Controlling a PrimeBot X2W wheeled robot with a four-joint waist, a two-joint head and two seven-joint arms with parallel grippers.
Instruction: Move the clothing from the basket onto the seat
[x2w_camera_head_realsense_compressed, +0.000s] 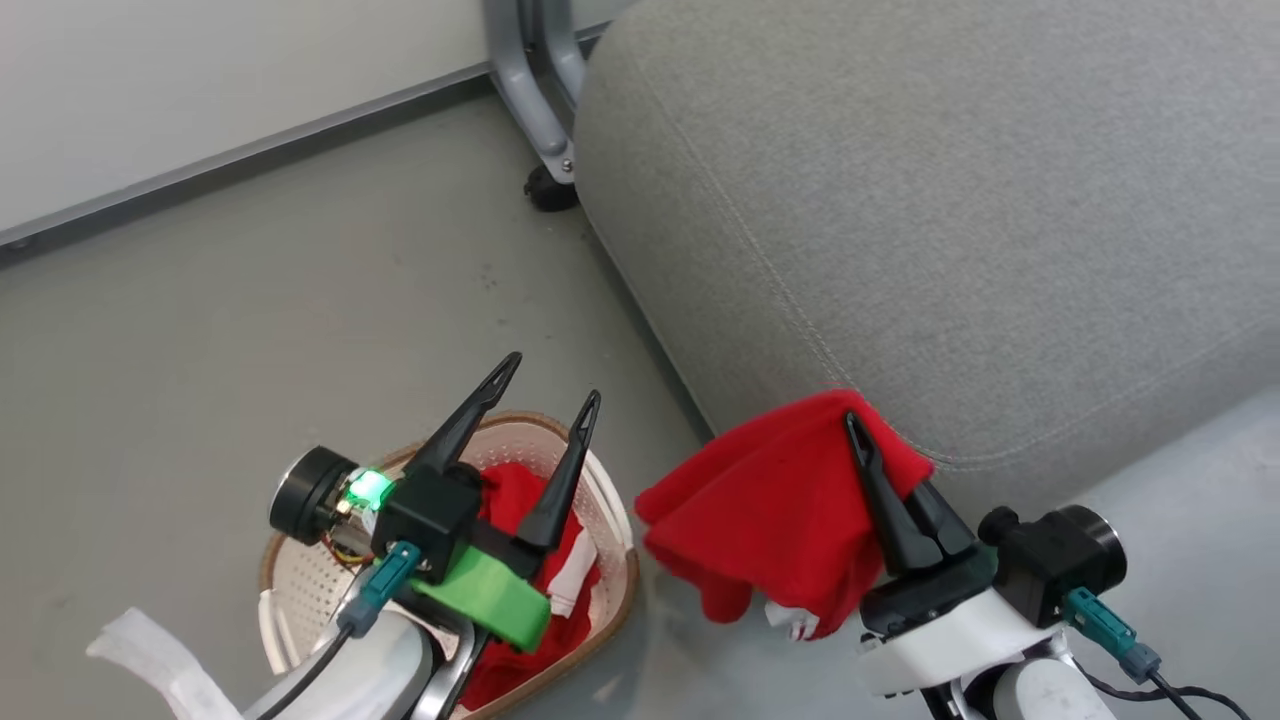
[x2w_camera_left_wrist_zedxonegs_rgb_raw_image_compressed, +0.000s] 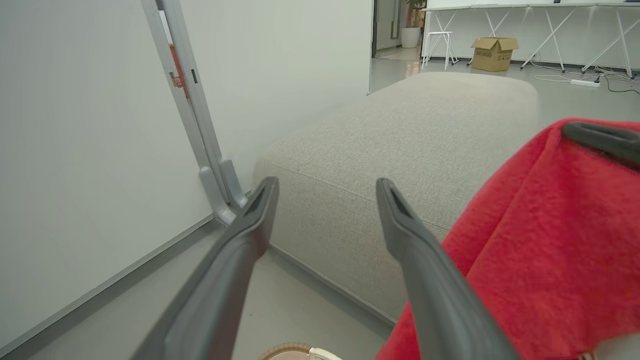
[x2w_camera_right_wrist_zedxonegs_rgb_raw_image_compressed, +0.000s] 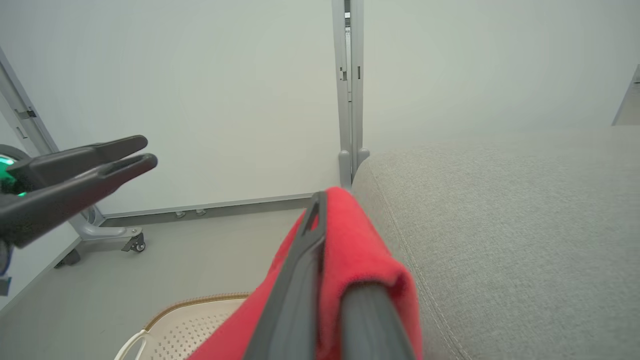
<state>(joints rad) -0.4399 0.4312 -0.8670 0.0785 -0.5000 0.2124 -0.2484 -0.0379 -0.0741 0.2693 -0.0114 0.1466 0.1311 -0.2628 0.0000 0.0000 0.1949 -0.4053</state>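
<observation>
The right gripper (x2w_camera_head_realsense_compressed: 868, 445) is pinching one red garment (x2w_camera_head_realsense_compressed: 770, 510), its fingers closed through a fold, and holding it just beside the near corner of the seat (x2w_camera_head_realsense_compressed: 900, 200), not yet over the cushion top. The left gripper (x2w_camera_head_realsense_compressed: 555, 378) is hovering above the basket (x2w_camera_head_realsense_compressed: 300, 590), its fingers spread and holding nothing. A second red garment (x2w_camera_head_realsense_compressed: 512, 490) is lying bunched inside. It's looking soft, light and floppy, so I'd be taking a thick raised fold, since a thin edge may slip.
</observation>
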